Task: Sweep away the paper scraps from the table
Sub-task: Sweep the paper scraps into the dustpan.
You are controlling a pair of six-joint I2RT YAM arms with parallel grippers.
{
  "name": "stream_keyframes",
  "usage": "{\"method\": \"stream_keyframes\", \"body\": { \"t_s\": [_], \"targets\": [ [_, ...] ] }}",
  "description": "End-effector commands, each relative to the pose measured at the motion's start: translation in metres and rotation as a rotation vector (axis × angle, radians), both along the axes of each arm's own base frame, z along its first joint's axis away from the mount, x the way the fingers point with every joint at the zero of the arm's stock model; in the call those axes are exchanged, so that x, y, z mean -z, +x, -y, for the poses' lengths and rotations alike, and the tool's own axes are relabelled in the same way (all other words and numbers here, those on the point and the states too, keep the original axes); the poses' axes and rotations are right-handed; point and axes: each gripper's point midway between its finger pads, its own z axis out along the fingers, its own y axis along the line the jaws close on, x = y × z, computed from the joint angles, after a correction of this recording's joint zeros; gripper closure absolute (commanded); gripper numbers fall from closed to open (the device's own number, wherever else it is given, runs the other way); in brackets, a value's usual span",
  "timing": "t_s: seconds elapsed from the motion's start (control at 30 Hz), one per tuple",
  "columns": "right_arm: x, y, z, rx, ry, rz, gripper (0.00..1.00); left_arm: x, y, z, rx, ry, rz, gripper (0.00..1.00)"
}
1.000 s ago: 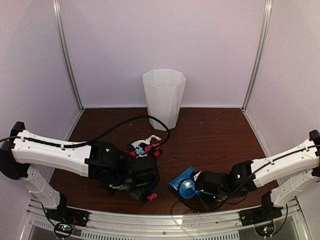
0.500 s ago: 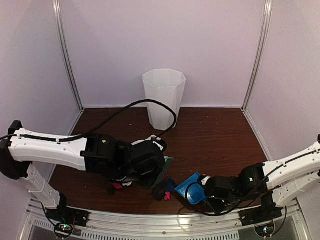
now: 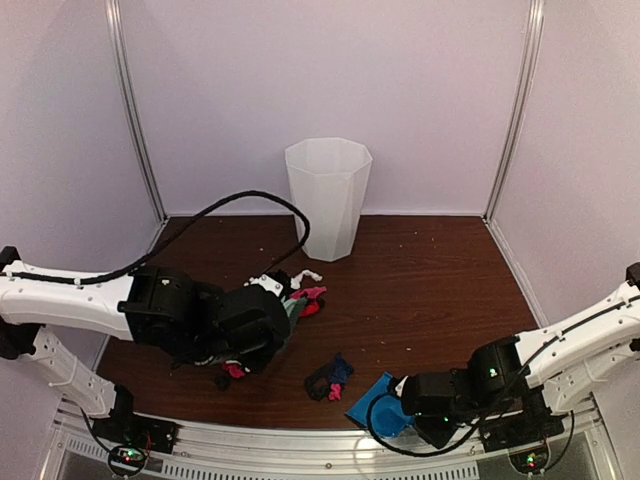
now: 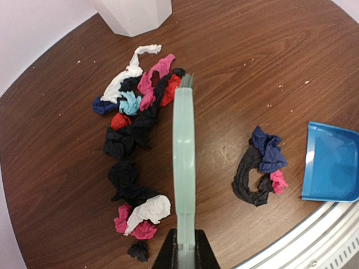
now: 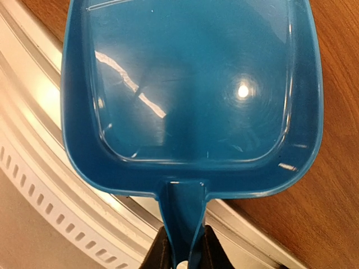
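Note:
The paper scraps lie on the table (image 3: pixel 430 280) in three groups. A long mixed pile (image 4: pixel 134 112) and a white, pink and black bunch (image 4: pixel 143 213) lie left of the brush. A small black, navy and pink cluster (image 4: pixel 261 168) lies to its right, seen from above at cluster (image 3: pixel 328 377). My left gripper (image 4: pixel 184 249) is shut on the handle of the mint-green brush (image 4: pixel 184 157), which is held above the wood between these groups. My right gripper (image 5: pixel 188 249) is shut on the handle of the blue dustpan (image 5: pixel 190 84), whose pan is bare inside.
A white bin (image 3: pixel 327 197) stands at the back centre. The dustpan (image 3: pixel 378 410) hangs partly over the metal front rail (image 3: pixel 300 440). The left arm's black cable (image 3: pixel 270 200) arches over the left half. Pale walls close in both sides.
The left arm has drawn back to the left with the brush, leaving the small cluster in the front middle. The right arm carried the dustpan nearer the front rail.

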Motion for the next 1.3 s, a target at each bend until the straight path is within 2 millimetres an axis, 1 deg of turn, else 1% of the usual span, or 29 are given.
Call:
{"method": "stream_keyframes", "body": {
  "t_s": [0.0, 0.13, 0.27, 0.37, 0.43, 0.53, 0.73, 0.87, 1.03, 1.27],
  "targets": [
    [-0.007, -0.005, -0.004, -0.073, -0.053, -0.011, 1.00, 0.009, 0.004, -0.009, -0.032, -0.012, 0.013, 1.00],
    [-0.006, -0.008, -0.012, -0.094, -0.075, -0.031, 1.00, 0.021, 0.004, -0.002, 0.000, -0.012, -0.005, 1.00],
    [0.004, -0.018, -0.021, -0.130, -0.104, -0.092, 1.00, 0.035, 0.004, 0.011, 0.049, 0.012, -0.030, 1.00],
    [0.004, -0.023, -0.033, -0.159, -0.087, -0.142, 1.00, 0.047, 0.005, 0.022, 0.093, 0.036, -0.053, 1.00],
    [0.001, -0.023, -0.042, -0.164, -0.058, -0.172, 1.00, 0.054, 0.007, 0.026, 0.111, 0.052, -0.070, 1.00],
    [-0.001, -0.011, -0.047, -0.136, -0.044, -0.192, 1.00, 0.064, 0.008, 0.035, 0.141, 0.073, -0.096, 1.00],
    [0.005, 0.014, -0.044, -0.092, -0.073, -0.197, 1.00, 0.077, 0.003, 0.054, 0.219, 0.093, -0.145, 1.00],
    [0.004, 0.023, -0.047, -0.084, -0.094, -0.187, 1.00, 0.077, -0.001, 0.067, 0.263, 0.074, -0.167, 1.00],
    [0.003, 0.028, -0.052, -0.097, -0.108, -0.177, 1.00, 0.074, -0.007, 0.080, 0.312, 0.033, -0.182, 1.00],
    [0.009, 0.039, -0.055, -0.083, -0.118, -0.125, 1.00, 0.072, -0.014, 0.088, 0.350, -0.022, -0.204, 1.00]
  ]
}}
